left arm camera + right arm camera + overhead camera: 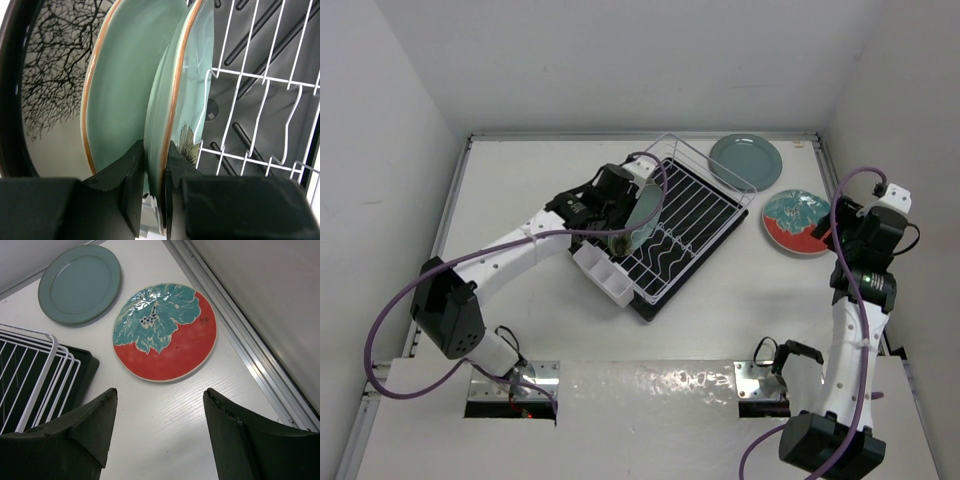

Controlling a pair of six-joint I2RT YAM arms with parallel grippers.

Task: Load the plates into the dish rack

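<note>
My left pincer (154, 167) clamps the green plate (192, 75) in the rack (260, 75); if I let go unseated, it could clack against the cream plate (50, 90); my right pincer (160, 392) hangs apart.

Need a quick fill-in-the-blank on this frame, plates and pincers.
1. The left pincer grips the pale green plate by its ___.
2. The right pincer is ___, holding nothing.
3. ___ plates lie flat on the table, outside the dish rack: the red plate and the grey-teal plate.
Missing: rim; open; two.
</note>
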